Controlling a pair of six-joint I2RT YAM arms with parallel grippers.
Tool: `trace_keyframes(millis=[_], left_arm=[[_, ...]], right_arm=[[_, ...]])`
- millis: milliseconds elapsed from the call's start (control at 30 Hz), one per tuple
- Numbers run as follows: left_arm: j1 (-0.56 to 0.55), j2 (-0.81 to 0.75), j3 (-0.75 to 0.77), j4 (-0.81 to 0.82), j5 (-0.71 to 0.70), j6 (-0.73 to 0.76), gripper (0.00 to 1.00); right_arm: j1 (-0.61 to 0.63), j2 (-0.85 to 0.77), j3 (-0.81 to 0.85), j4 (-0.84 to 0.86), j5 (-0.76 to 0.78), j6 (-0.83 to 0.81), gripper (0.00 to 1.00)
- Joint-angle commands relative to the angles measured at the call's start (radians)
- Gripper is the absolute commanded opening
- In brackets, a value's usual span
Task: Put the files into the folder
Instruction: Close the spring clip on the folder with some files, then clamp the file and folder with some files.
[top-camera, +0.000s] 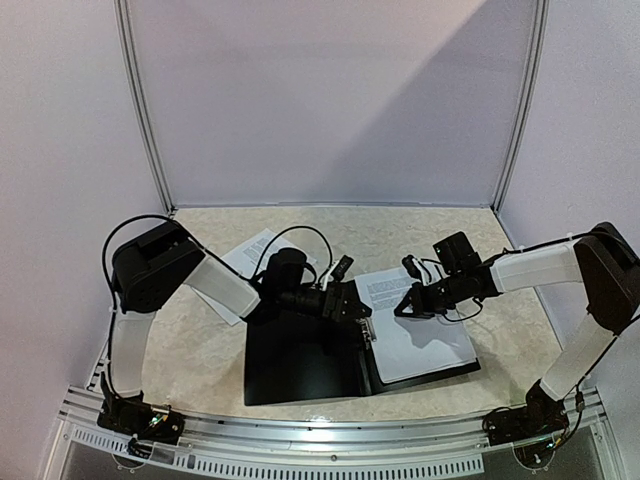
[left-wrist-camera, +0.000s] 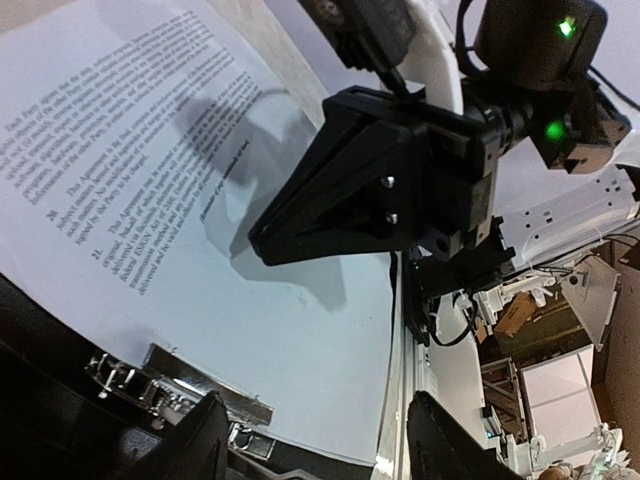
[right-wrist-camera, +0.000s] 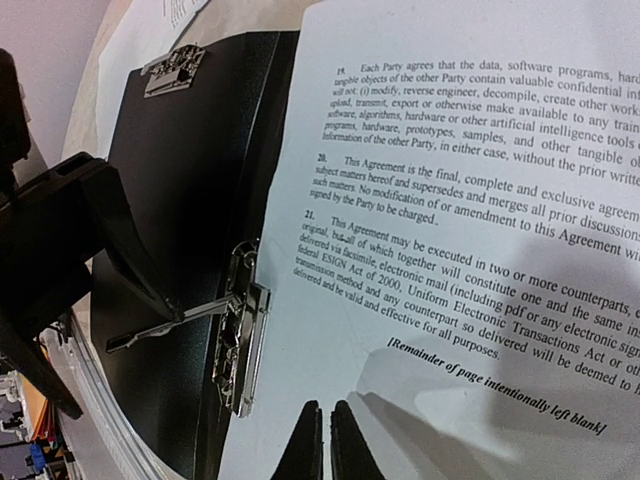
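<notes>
Black folder (top-camera: 295, 378) lying open and flat on the beige marbled worktop (top-camera: 200, 340). Left cover bare. Right cover carrying the files (top-camera: 425, 340): white sheets of dense black print, top page ending in a bold italic line, inner edge just beside the spine clip (right-wrist-camera: 240, 335). Metal lever (right-wrist-camera: 150, 328) of that clip swung out over the bare left cover. Second small metal clip (right-wrist-camera: 175, 70) at the far edge of the left cover. One more loose printed sheet (top-camera: 248, 255) on the worktop behind the folder, partly hidden by the left arm, well apart from the rest.

Left arm bent high at the elbow, forearm reaching right across the folder's far left corner, wrist low over the spine. Left claw (left-wrist-camera: 320, 400) open, fingers apart above the clip and the near edge of the page; one finger (right-wrist-camera: 140, 270) right at the lever, contact impossible to confirm.

Right arm stretched in from the right, forearm running left, wrist tipped down. Right claw (right-wrist-camera: 326, 405) closed, fingers pressed together with nothing between them, tips just above the blank lower part of the top page.
</notes>
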Motion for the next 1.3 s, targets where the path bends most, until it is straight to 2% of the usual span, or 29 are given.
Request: trace_keyframes(millis=[0, 100, 200, 300, 367, 400, 500, 600, 700, 933, 1133, 1267], left_arm=[[-0.026, -0.052, -0.003, 0.025, -0.012, -0.001, 0.61], [-0.034, -0.065, 0.01, 0.016, -0.02, 0.0, 0.61], [-0.033, -0.103, 0.024, -0.026, -0.046, 0.023, 0.61], [-0.033, -0.171, 0.059, -0.164, -0.104, 0.107, 0.63], [-0.033, -0.233, 0.099, -0.301, -0.172, 0.199, 0.63], [-0.033, -0.258, 0.123, -0.384, -0.229, 0.24, 0.63], [-0.033, -0.313, 0.185, -0.643, -0.473, 0.313, 0.64], [-0.031, -0.33, 0.233, -0.85, -0.715, 0.303, 0.62], [-0.027, -0.326, 0.249, -0.95, -0.841, 0.252, 0.61], [-0.026, -0.298, 0.217, -0.969, -0.86, 0.198, 0.57], [-0.026, -0.288, 0.181, -0.939, -0.821, 0.196, 0.56], [-0.026, -0.276, 0.177, -0.931, -0.806, 0.202, 0.56]], right_arm=[[0.002, -0.031, 0.012, 0.002, 0.0, 0.011, 0.05], [0.001, -0.05, 0.005, 0.006, 0.002, 0.013, 0.13], [0.003, -0.094, -0.012, 0.015, 0.025, 0.017, 0.33], [0.028, -0.167, -0.014, -0.002, 0.108, 0.02, 0.54], [0.06, -0.201, 0.026, -0.046, 0.17, 0.008, 0.63], [0.074, -0.215, 0.042, -0.062, 0.173, 0.001, 0.64], [0.083, -0.225, 0.058, -0.065, 0.123, 0.075, 0.64], [0.102, -0.19, 0.06, -0.04, 0.049, 0.213, 0.61], [0.142, -0.133, 0.07, -0.009, 0.027, 0.286, 0.56], [0.167, 0.01, 0.102, 0.088, -0.062, 0.414, 0.4], [0.182, 0.078, 0.133, 0.163, -0.12, 0.49, 0.39], [0.193, 0.115, 0.157, 0.165, -0.138, 0.512, 0.32]])
